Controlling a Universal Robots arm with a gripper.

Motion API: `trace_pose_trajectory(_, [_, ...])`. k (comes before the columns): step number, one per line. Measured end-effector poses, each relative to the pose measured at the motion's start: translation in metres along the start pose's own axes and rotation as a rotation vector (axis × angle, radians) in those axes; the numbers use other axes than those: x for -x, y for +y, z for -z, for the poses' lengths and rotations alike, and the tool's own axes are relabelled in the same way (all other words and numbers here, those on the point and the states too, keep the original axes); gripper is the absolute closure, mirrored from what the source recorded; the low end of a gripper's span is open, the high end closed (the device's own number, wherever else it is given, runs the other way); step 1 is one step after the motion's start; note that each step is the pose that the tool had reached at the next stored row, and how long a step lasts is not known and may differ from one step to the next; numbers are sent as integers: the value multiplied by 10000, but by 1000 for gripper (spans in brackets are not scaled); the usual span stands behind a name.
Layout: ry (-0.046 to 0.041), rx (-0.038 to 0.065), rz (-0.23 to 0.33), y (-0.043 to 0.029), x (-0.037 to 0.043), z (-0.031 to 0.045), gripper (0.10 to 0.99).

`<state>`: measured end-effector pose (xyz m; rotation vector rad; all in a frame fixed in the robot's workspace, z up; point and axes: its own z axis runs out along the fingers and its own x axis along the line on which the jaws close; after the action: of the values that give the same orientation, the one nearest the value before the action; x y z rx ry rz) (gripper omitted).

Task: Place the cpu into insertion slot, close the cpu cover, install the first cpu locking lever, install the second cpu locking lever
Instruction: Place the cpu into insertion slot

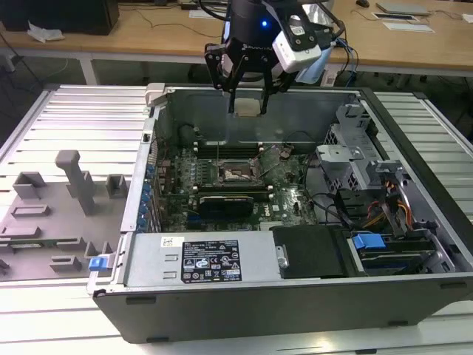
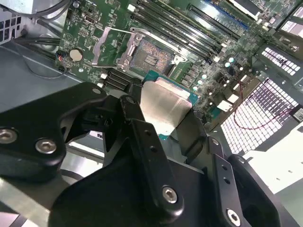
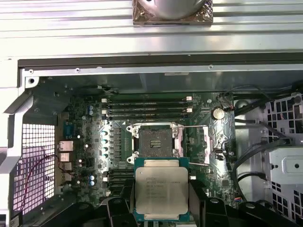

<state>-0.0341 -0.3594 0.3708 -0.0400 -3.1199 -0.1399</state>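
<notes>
Here the gripper (image 1: 247, 108) is clenched on the cpu (image 1: 248, 109), its dark fingers (image 2: 135, 118) pressing two opposite edges of the chip. The cpu is a small flat square with a pale tan-silver metal top that carries some faint print. The top sits on a green base that shows as a thin border all round in the first wrist view (image 3: 161, 193). In the second wrist view its top (image 2: 165, 106) glints. It hangs level in the air over the open computer case (image 1: 140, 200), near the case's far wall in the exterior view, well above the board and touching nothing but the fingers.

Inside the case lies the green motherboard (image 1: 292, 198). The insertion slot (image 3: 154, 142) sits near its middle, a square socket with a dark rim and a pale pin field, and it holds no chip. The cpu cover (image 2: 124, 57), a thin silvery frame with a large window, is swung up and open beside the slot. Long black memory slots (image 3: 147, 106) run beside the socket. Toward the exterior view's right the case also holds a grey drive cage (image 1: 347, 159), bundled cables (image 1: 395, 207) and a blue tab (image 1: 367, 242). A labelled metal box (image 1: 211, 260) lines the near wall
</notes>
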Motion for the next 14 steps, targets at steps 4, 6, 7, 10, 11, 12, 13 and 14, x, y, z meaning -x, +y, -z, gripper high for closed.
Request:
trace_pose_trajectory(4, [-13,-10,1,-7,2,-86,545])
trace_pose_trajectory(6, [-20,-10,2,-9,2,-110,545])
trace_pose_trajectory(7, [-25,-9,2,-10,2,-130,545])
trace_pose_trajectory(10, [-35,-9,3,-15,3,-186,545])
trace_pose_trajectory(11, [-40,-11,3,-17,4,-215,545])
trace_pose_trajectory(12, [-42,-11,4,-18,4,-231,545])
trace_pose_trajectory(13, [-46,-10,4,-19,5,-250,545])
trace_pose_trajectory(14, [-52,-9,5,-21,5,-280,545])
